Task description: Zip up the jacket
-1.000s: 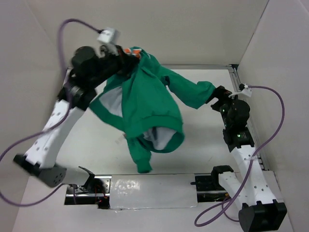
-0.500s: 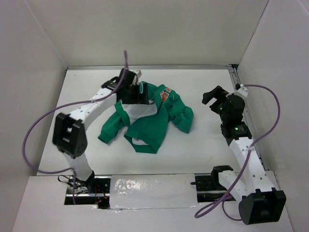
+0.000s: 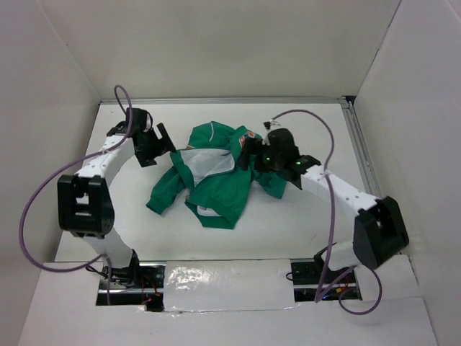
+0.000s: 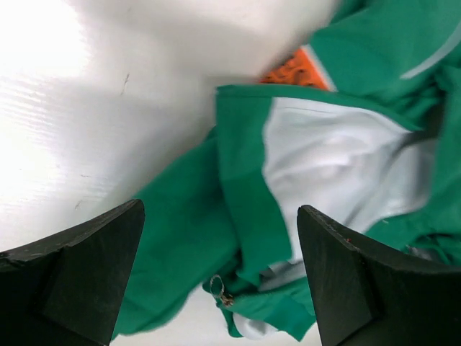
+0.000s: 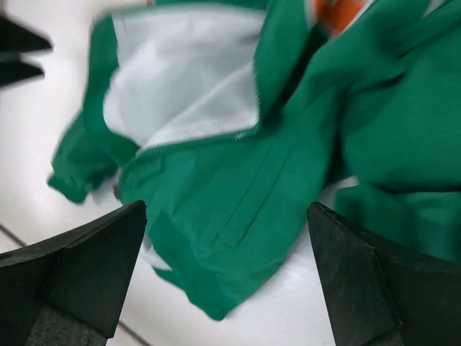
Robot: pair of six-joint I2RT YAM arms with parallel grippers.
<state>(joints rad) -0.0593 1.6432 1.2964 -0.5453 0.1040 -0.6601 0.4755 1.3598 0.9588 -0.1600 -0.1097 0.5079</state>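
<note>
The green jacket point(image 3: 220, 184) lies crumpled and unzipped in the middle of the table, its white lining point(image 3: 205, 160) showing and the orange patch point(image 3: 248, 138) at its far side. My left gripper point(image 3: 164, 138) stands open just left of the jacket, nothing between its fingers. In the left wrist view the jacket point(image 4: 187, 238) lies below the open gripper point(image 4: 220, 277), a small metal zipper pull point(image 4: 220, 288) among the folds. My right gripper point(image 3: 250, 155) hovers open over the jacket's right half; below that gripper point(image 5: 227, 277), the right wrist view shows the jacket point(image 5: 245, 194) and its zipper teeth point(image 5: 209, 137).
White walls close in the table on the left, back and right. A metal rail point(image 3: 354, 130) runs along the right edge. A taped silver plate point(image 3: 216, 282) sits between the arm bases. Purple cables point(image 3: 43, 187) loop off both arms.
The left gripper had the jacket lifted high; it let go, and the jacket now lies on the table. The left arm drew back left. The right arm swung in over the jacket.
</note>
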